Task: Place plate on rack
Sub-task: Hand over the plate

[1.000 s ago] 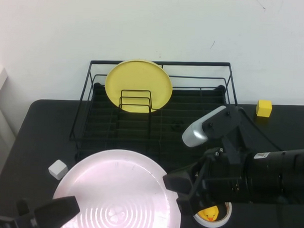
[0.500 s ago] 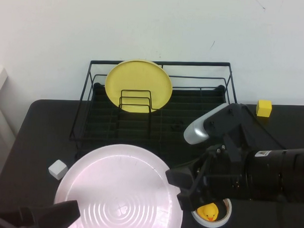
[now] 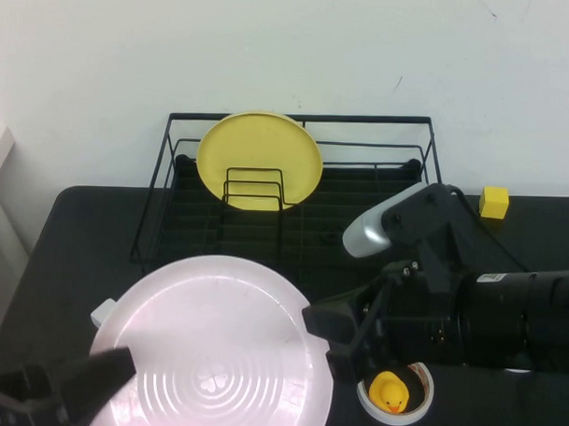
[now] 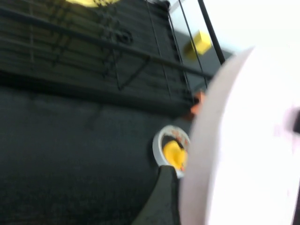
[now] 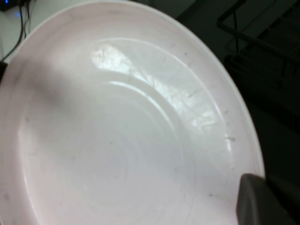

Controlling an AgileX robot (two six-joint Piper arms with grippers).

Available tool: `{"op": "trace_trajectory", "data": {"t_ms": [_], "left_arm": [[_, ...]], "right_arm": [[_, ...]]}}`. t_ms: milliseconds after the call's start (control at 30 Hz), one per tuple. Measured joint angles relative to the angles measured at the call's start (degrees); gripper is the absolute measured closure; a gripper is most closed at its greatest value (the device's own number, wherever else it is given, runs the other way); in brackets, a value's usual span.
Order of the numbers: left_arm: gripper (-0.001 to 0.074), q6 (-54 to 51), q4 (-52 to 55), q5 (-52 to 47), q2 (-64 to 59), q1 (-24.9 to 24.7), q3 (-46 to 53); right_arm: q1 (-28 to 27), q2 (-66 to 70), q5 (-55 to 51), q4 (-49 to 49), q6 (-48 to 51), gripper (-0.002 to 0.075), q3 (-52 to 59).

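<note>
The large pale pink-white plate [image 3: 214,346] is held up above the table's near side, ringed inner face facing the camera, in front of the black wire rack [image 3: 297,117]. My left gripper [image 3: 106,377] is open at its near-left rim. My right gripper [image 3: 332,338] is shut on its right rim. In the left wrist view the plate [image 4: 248,140] fills one side beside a dark finger [image 4: 164,199]. In the right wrist view the plate [image 5: 122,140] fills the frame with one finger [image 5: 258,199] over its rim.
A yellow plate [image 3: 258,156] stands upright at the rack's back left, behind small dividers [image 3: 254,189]. A yellow duck [image 3: 389,392] sits in a white ring near the right arm. A yellow cube [image 3: 494,202] lies far right; a white cube [image 3: 103,309] peeks from behind the plate's left edge.
The plate has risen and shifted left and toward the rack, now covering most of the white cube. Both grippers moved with it; the right arm swung slightly left.
</note>
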State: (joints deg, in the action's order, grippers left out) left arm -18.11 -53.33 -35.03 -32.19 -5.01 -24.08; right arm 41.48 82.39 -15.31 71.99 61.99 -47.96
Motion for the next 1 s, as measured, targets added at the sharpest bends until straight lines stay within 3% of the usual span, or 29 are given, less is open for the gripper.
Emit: {"op": "trace_trajectory", "data": {"t_ms": [300, 533, 667, 867, 1000], "left_arm": [[0.0109, 2.0, 0.0, 3.4, 0.0, 0.0, 0.0], [0.0134, 2.8, -0.5, -0.5, 0.0, 0.0, 0.0], [0.0267, 2.9, -0.6, -3.3, 0.0, 0.0, 0.0], [0.0638, 2.6, -1.0, -4.9, 0.0, 0.0, 0.0], [0.0643, 1.2, -1.1, -4.8, 0.0, 0.0, 0.0]], "right_arm": [[0.0, 0.0, 0.0, 2.9, 0.8, 0.0717, -0.1], [0.0, 0.0, -0.8, 10.8, 8.9, 0.0717, -0.1], [0.0, 0.0, -2.2, 16.6, 15.8, 0.0717, -0.1], [0.0, 0.0, -3.2, 19.4, 24.5, 0.0717, -0.1], [0.0, 0.0, -4.0, 22.0, 29.4, 0.0654, -0.1]]}}
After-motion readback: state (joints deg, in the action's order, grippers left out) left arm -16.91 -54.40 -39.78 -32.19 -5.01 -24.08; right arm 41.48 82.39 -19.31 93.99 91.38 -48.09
